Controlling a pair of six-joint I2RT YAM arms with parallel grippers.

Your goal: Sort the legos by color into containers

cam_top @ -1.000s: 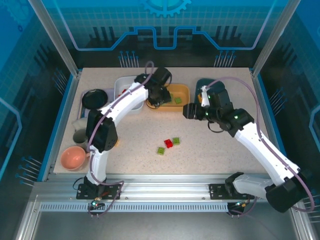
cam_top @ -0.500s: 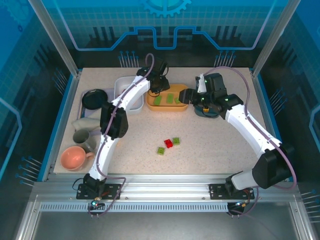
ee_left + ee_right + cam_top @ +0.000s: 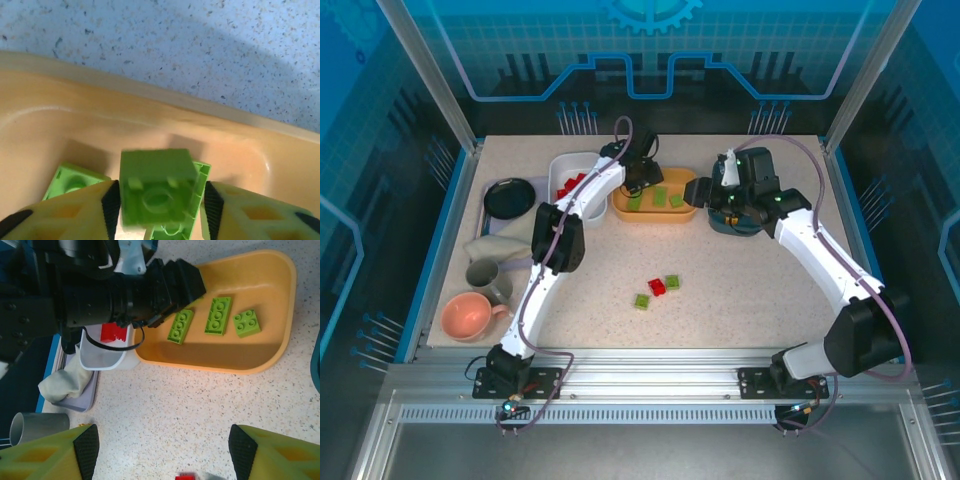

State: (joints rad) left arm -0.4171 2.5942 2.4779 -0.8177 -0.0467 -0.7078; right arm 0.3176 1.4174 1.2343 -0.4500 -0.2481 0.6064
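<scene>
My left gripper (image 3: 160, 200) hangs inside the orange bowl (image 3: 150, 115), open, with a blurred green lego (image 3: 157, 187) loose between its pads and a small gap on the right side. More green legos (image 3: 75, 180) lie under it. From above, the left gripper (image 3: 642, 180) is over the orange bowl (image 3: 692, 180), and red legos (image 3: 570, 183) lie in the white bowl (image 3: 560, 165). My right gripper (image 3: 162, 450) is wide open and empty above the table, beside the dark teal bowl (image 3: 735, 222). Two green legos (image 3: 641, 300) and a red one (image 3: 657, 287) lie mid-table.
A black round dish (image 3: 510, 197), a crumpled cloth (image 3: 495, 245), a grey cup (image 3: 485, 272) and a pink cup (image 3: 468, 315) stand along the left side. The left arm's black wrist (image 3: 125, 295) overhangs the white bowl's rim (image 3: 100, 362).
The left arm has stretched out further over the orange bowl, where more green legos now show. The right gripper has shifted slightly back, staying beside the teal bowl.
</scene>
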